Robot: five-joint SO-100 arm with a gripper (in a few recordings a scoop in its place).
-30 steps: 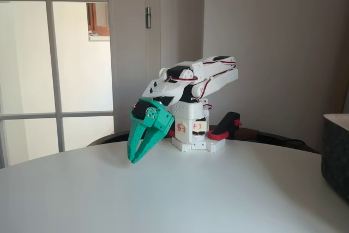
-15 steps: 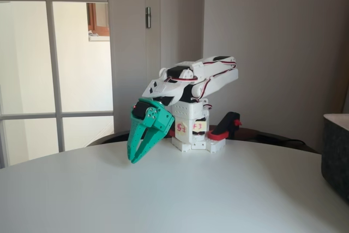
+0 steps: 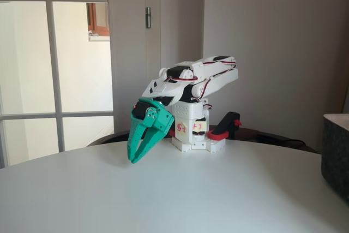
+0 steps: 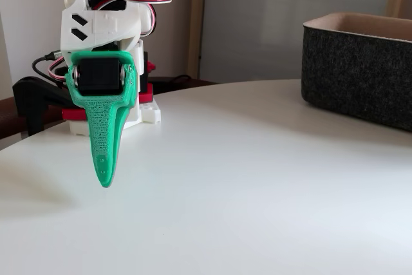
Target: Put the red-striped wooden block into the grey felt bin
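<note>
One hand (image 3: 134, 159) is under inspection: green, two-fingered, hanging from a white arm (image 3: 196, 77) folded back over its base (image 3: 192, 132). Its tips point down at roughly 6 to 7 o'clock in a fixed view and hover just above the white counter (image 3: 163, 200) without touching it. The fingers lie close together, converging to a point with only a thin slot between them higher up; I judge the hand closed and holding nothing. Seen edge-on in a fixed view (image 4: 103, 181), it presents a single tapering blade, which gives no further evidence on the gap.

The red-striped wooden block cannot be located on any visible part of the counter, nor between the fingers. Its bearing from the hand, its long axis and the way it points therefore cannot be stated. That relation is the one the coming move depends on, and it remains unverified.

The grey felt bin (image 3: 335, 154) is confirmed. It stands at the right edge of the counter, at about 3 o'clock from the hand and well apart from it. In a fixed view (image 4: 357, 69) its dark wall and paler rim sit at about 2 o'clock from the hand, upright, mouth open upward. Its contents are hidden by the wall.

Assessment: the arm sits in a rest posture. Either the block is outside both fields of view or it lies inside the bin; the evidence does not settle which.
</note>
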